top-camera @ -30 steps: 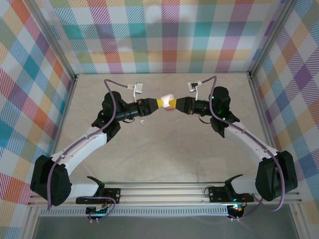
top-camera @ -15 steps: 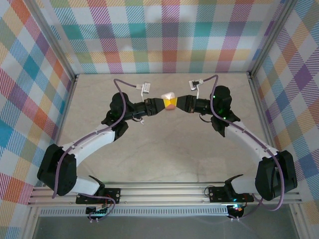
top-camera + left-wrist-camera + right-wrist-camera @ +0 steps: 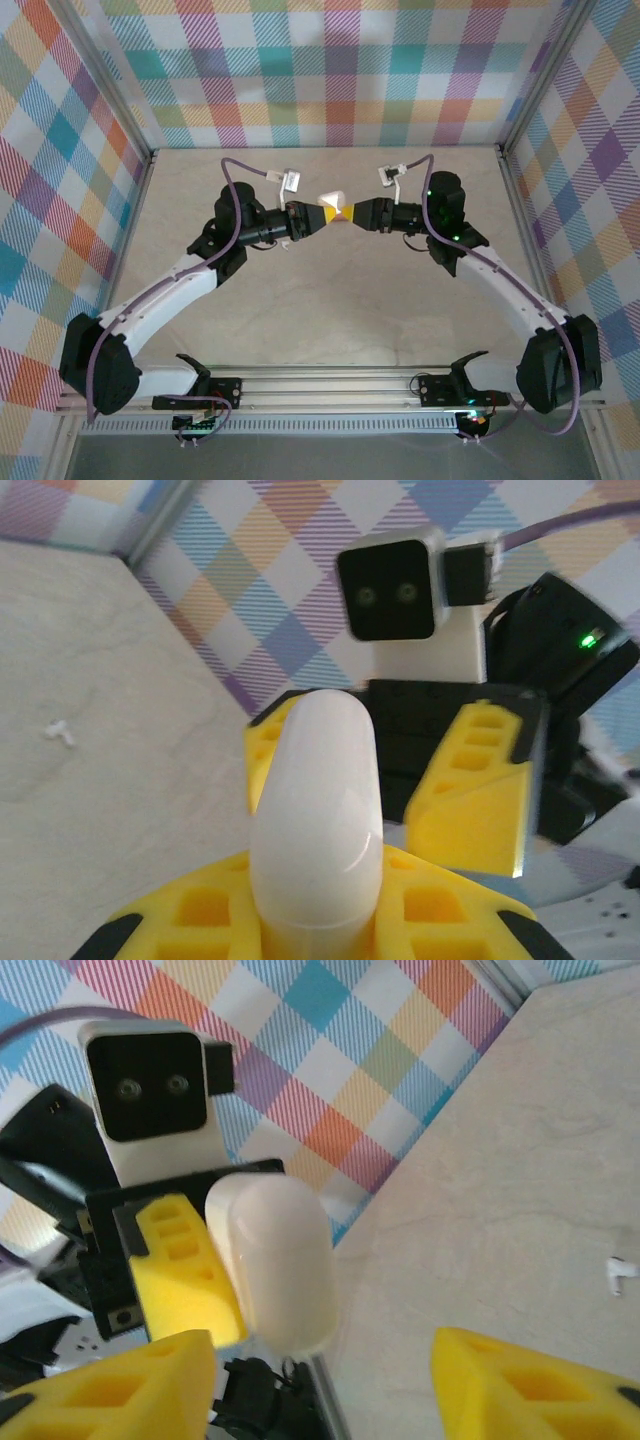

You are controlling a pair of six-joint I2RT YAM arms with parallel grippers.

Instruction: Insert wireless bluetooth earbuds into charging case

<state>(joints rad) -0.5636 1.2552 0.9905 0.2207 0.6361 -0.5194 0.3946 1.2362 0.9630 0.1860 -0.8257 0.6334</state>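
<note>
White-black arms (image 3: 170,290), yellow tools (image 3: 318,213) (image 3: 362,213), seemingly purple cables (image 3: 231,200).

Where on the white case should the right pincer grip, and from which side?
Probably its free rounded end, head-on from the side opposite the left pincer. The case sticks out of that clamp toward the open right pincer, leaving only that end bare.

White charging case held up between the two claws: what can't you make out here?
- White charging case: whether buds are inside is hidden by its opaque shell; its base is covered by the left gripper, left wrist view.
- Top external view: the case is too small to show a seam.
- Earbud on the table, right wrist view: tiny, blurred, orientation unclear.
</note>
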